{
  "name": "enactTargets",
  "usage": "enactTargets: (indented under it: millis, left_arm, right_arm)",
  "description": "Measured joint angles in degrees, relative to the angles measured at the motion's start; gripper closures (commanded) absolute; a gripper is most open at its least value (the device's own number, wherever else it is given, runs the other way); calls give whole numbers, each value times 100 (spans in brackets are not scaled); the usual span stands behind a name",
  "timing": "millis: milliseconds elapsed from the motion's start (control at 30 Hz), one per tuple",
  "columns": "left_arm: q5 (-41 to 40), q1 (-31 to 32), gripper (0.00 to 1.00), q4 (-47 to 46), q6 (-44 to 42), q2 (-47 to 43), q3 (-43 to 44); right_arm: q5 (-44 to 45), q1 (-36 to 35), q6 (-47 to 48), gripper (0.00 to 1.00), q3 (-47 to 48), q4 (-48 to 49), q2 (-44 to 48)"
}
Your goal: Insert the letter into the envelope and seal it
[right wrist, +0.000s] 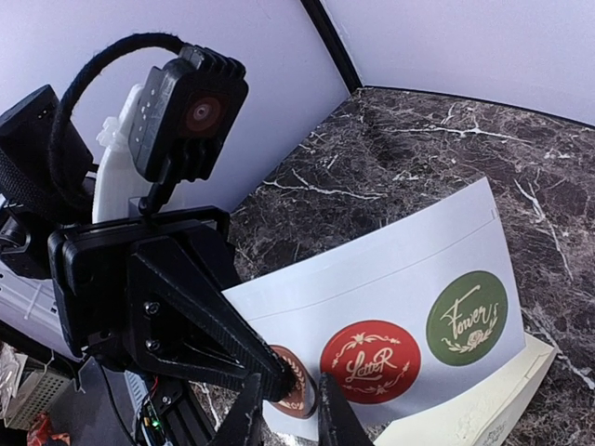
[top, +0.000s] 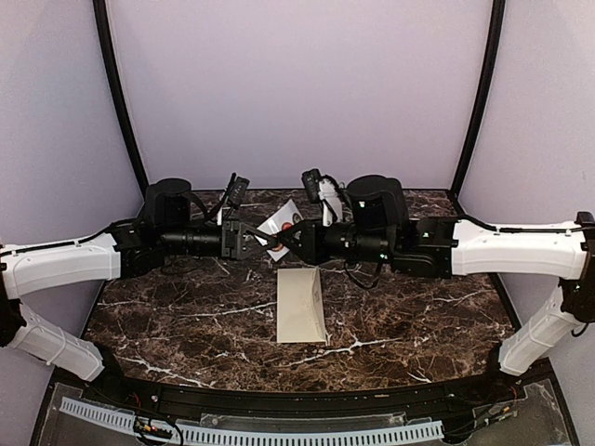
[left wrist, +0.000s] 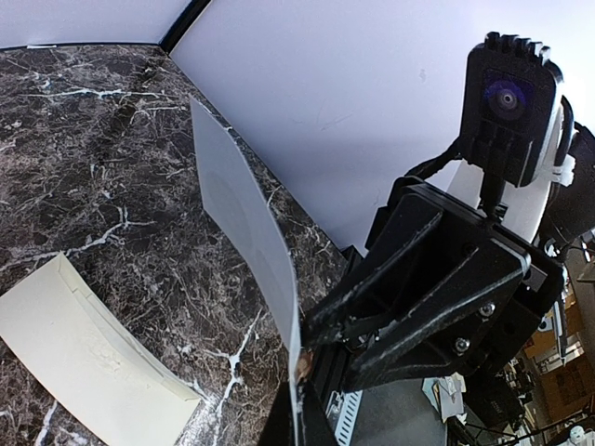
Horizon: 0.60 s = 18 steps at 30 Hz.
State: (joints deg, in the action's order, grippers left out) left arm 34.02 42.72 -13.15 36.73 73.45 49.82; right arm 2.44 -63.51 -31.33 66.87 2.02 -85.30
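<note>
The cream envelope (top: 301, 305) lies flat in the middle of the marble table, also low in the left wrist view (left wrist: 84, 362) and the right wrist view (right wrist: 474, 409). No letter sheet shows. My left gripper (top: 271, 242) is shut on the end of a white sticker strip (right wrist: 400, 269) and holds it up in the air behind the envelope. The strip is edge-on between its fingers (left wrist: 296, 409). It carries a brown (right wrist: 302, 386), a red (right wrist: 369, 360) and a green sticker (right wrist: 467, 318). My right gripper (right wrist: 285, 409) meets it tip to tip, its fingers slightly apart on either side of the brown sticker.
The dark marble table (top: 186, 316) is ringed by lilac walls with black corner posts (top: 121, 102). Both arms stretch in from the sides and meet above the far middle. A perforated rail (top: 279, 432) runs along the near edge.
</note>
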Motion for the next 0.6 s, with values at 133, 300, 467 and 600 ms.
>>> enactTargets:
  millis: [133, 300, 467, 600]
  left_arm:
    - [2, 2, 100, 0, 0, 0, 4]
    - [2, 4, 100, 0, 0, 0, 9]
    - [4, 4, 100, 0, 0, 0, 9]
    - [4, 4, 100, 2, 0, 0, 11]
  right_arm:
    - [4, 0, 2, 83, 11, -48, -15]
    - [20, 0, 0, 84, 31, -105, -52]
    - [15, 0, -2, 86, 68, -125, -101]
    - [-2, 0, -2, 90, 74, -125, -107]
